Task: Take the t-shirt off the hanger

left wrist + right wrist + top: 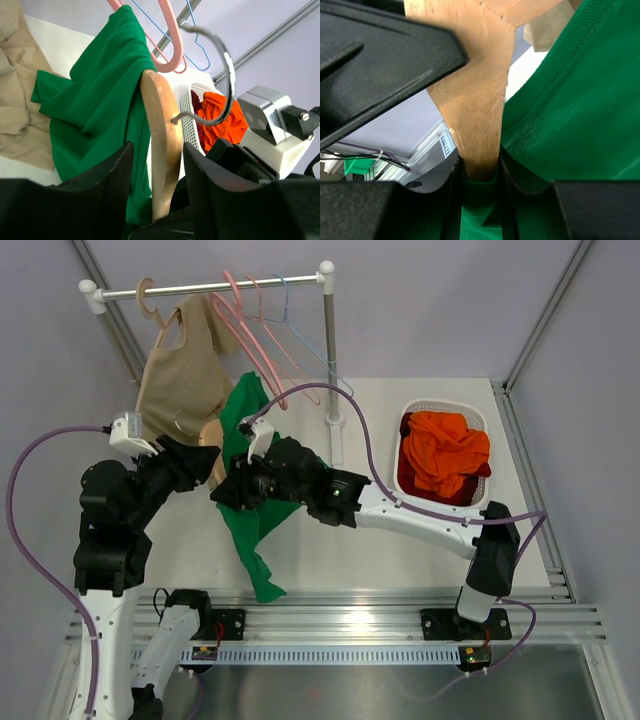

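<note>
The green t-shirt [255,530] hangs in a bunch between my two grippers above the table, its tail reaching toward the front edge. In the left wrist view the wooden hanger [157,115] stands upright with the t-shirt [100,100] draped off its left side and its wire hook [220,75] curling right. My left gripper [157,147] is open, its fingers on either side of the hanger's arm with gaps showing. My right gripper [480,167] is shut on the hanger [475,100], with green t-shirt [580,100] cloth bunched in the jaws below it. Seen from above, left gripper [212,468] and right gripper [240,485] nearly meet.
A clothes rack [230,285] stands at the back with a beige top [185,370], pink hangers [250,330] and a thin blue hanger [300,330]; its post [330,350] rises just behind the grippers. A white basket [440,405] holding an orange garment [445,455] sits at the right.
</note>
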